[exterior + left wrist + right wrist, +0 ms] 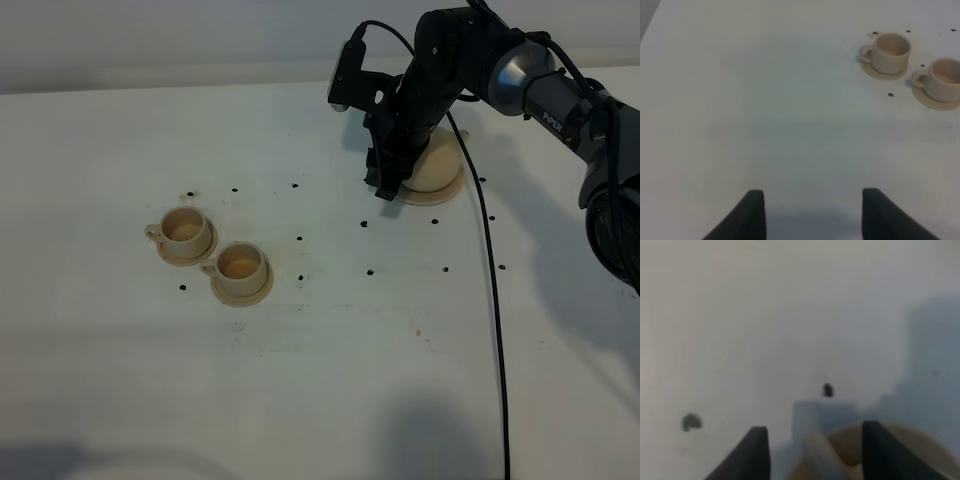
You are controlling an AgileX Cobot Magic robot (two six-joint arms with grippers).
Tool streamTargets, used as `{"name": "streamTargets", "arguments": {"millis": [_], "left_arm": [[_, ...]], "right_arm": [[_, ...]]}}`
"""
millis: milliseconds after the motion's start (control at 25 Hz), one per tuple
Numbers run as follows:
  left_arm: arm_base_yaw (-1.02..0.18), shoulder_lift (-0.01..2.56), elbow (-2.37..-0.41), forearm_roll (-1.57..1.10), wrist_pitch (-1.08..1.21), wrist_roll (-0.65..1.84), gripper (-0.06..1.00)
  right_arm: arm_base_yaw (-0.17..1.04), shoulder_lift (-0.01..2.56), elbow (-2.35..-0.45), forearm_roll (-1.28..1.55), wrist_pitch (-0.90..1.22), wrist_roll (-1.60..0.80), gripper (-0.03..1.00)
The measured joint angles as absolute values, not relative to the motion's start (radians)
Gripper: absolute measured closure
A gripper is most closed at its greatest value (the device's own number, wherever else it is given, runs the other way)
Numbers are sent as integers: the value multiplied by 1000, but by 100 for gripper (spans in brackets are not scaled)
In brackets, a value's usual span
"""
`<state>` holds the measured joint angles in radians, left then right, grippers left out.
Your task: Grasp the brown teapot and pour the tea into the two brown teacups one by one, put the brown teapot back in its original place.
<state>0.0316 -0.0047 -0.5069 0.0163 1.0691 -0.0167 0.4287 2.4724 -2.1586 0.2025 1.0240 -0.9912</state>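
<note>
Right claw (385,190) stands wide open over the teapot (437,165), gripping nothing. Teapot sits on its wide saucer (447,193) at the far right of the table (330,400). A blurred tan part, probably its handle, lies between the jaws.

Matt tan ceramic teapot (438,167) & cups (186,232) (smooth), blk plastic fingers (752,215)

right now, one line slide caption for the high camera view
Right gripper open at the teapot on its saucer, two teacups at left on the white table.
</note>
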Motion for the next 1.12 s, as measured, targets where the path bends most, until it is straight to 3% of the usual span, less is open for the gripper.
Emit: {"name": "streamTargets", "arguments": {"millis": [1120], "left_arm": [[32,-5,-507,16,1069,-17,53]], "right_arm": [[429,2440,-2169,249,1211,-841,56]]}}
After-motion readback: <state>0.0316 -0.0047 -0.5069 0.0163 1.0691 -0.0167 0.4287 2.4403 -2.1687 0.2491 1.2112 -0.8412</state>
